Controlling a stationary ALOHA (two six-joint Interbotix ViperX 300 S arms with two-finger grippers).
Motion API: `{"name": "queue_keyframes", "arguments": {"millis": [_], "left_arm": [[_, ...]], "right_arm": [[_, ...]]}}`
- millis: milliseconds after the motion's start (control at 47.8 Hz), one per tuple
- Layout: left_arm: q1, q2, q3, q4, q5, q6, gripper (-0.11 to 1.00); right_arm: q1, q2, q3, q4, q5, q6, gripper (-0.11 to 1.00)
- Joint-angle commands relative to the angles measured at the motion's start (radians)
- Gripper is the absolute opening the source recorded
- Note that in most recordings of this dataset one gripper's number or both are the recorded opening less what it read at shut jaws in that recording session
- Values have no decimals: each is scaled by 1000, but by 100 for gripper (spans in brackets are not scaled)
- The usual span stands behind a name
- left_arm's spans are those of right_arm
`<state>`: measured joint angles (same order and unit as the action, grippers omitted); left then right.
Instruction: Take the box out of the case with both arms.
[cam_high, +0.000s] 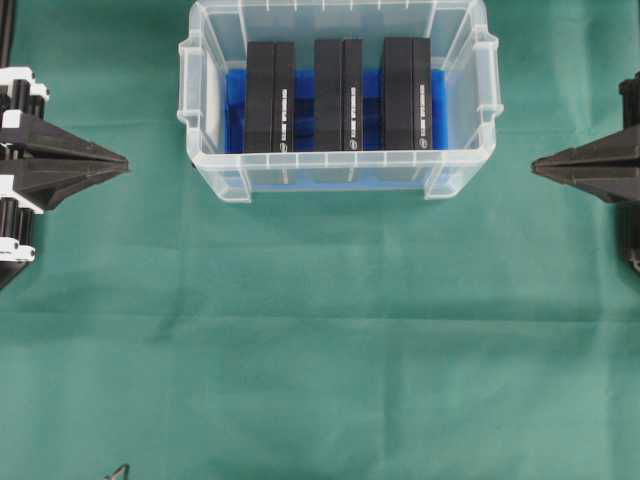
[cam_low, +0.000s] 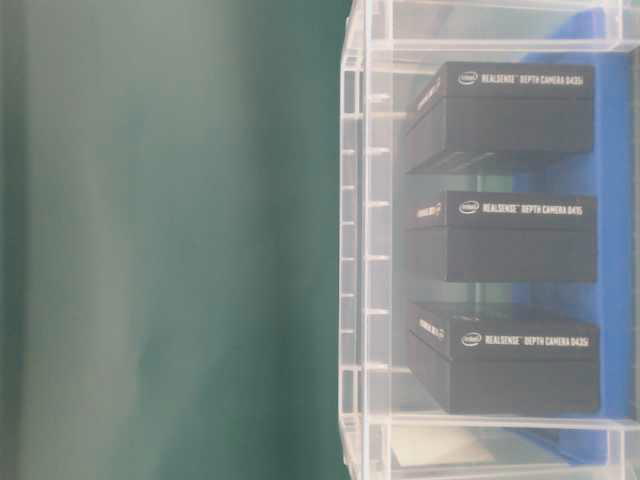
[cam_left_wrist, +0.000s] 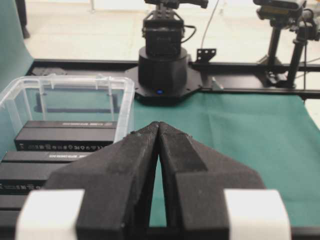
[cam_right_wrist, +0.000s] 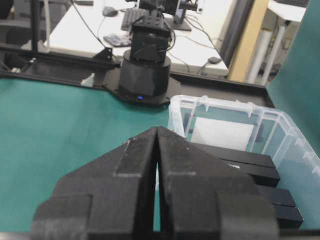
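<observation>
Two hands, left hand (cam_high: 122, 160) and right hand (cam_high: 538, 166), pressed together, flank one case (cam_high: 205, 180) holding three boxes (cam_high: 338, 95).

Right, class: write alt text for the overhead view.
A clear plastic case holding three black boxes on edge sits on a green cloth. The shut left gripper and shut right gripper flank it, touching nothing.

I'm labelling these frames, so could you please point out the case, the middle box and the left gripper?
case (cam_high: 335, 173), overhead view, front rim.
middle box (cam_high: 338, 95), overhead view, top face.
left gripper (cam_high: 122, 161), overhead view, closed fingertips.
</observation>
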<state>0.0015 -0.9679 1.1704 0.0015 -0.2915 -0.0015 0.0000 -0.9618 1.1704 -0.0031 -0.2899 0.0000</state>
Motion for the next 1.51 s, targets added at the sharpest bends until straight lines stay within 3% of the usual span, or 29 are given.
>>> {"name": "queue_keyframes", "arguments": {"millis": [0, 146, 314, 502, 732, 836, 1025, 1234, 1485], "left_arm": [[38, 8, -25, 25, -3, 0, 0], [43, -6, -58, 29, 12, 0, 0], [44, -55, -140, 28, 120, -8, 0], [44, -71, -313, 28, 316, -11, 0], [46, -12, -555, 32, 574, -5, 0], [44, 8, -604, 32, 623, -6, 0], [44, 8, -609, 31, 686, -18, 0], [44, 18, -640, 29, 965, -35, 0], [34, 84, -707, 25, 1439, -94, 0]], "right_arm": [[-11, 8, -12, 3, -2, 0, 0], [-11, -11, -49, 0, 46, 0, 0], [-11, -40, -181, -2, 222, 0, 0], [-12, -32, -399, -5, 442, 0, 0], [-12, 12, -601, -5, 630, 5, 0], [-12, 31, -650, -5, 692, 5, 0], [-12, 34, -666, -5, 853, 18, 0], [-12, 58, -701, -5, 1149, 67, 0], [-12, 117, -750, 0, 1571, 155, 0]]}}
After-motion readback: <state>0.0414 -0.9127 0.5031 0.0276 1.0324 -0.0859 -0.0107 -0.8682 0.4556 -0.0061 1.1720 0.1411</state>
